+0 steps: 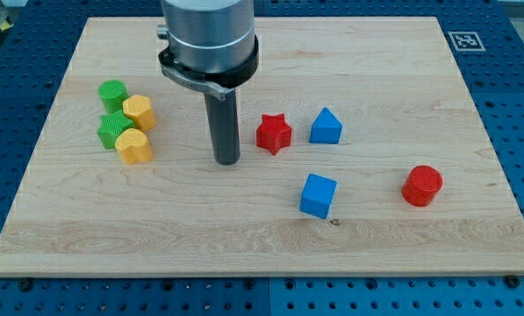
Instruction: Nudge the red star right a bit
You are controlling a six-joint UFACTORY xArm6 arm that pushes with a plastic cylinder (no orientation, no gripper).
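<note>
The red star (274, 133) lies on the wooden board (376, 246) near its middle. My tip (227, 161) rests on the board just to the view's left of the star, a small gap apart and slightly lower. A blue triangular block (326, 127) sits close to the star on the view's right, a short gap away.
A blue cube (318, 195) lies below the star toward the view's right. A red cylinder (422, 185) sits at the right. At the left is a cluster: a green cylinder (112, 92), a green block (114, 129), a yellow hexagon (139, 112), a yellow heart-like block (134, 146).
</note>
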